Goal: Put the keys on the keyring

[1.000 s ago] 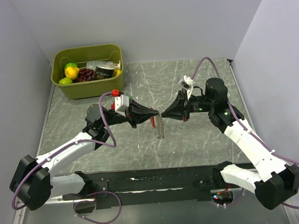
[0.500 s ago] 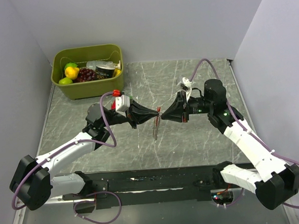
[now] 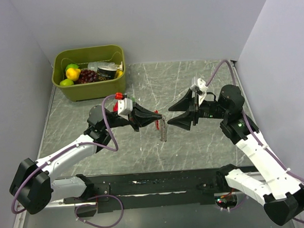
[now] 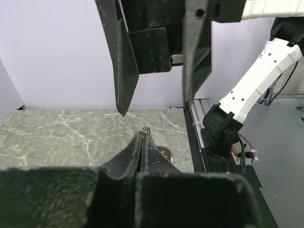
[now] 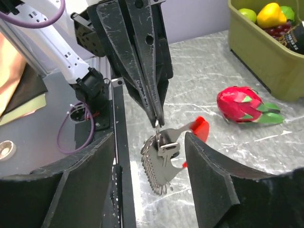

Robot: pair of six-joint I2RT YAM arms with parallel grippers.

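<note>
Having released the keyring, my right gripper is now closing again, empty and drawn back. My left gripper alone pinches the ring, and the key appears threaded.

The setting is a robotics test cell in a laboratory. Plain pale walls enclose a marble-patterned table on three sides. The left arm and right arm mount on a black base rail at the near edge, with purple cables exposed. An olive bin holds toy fruit
</note>
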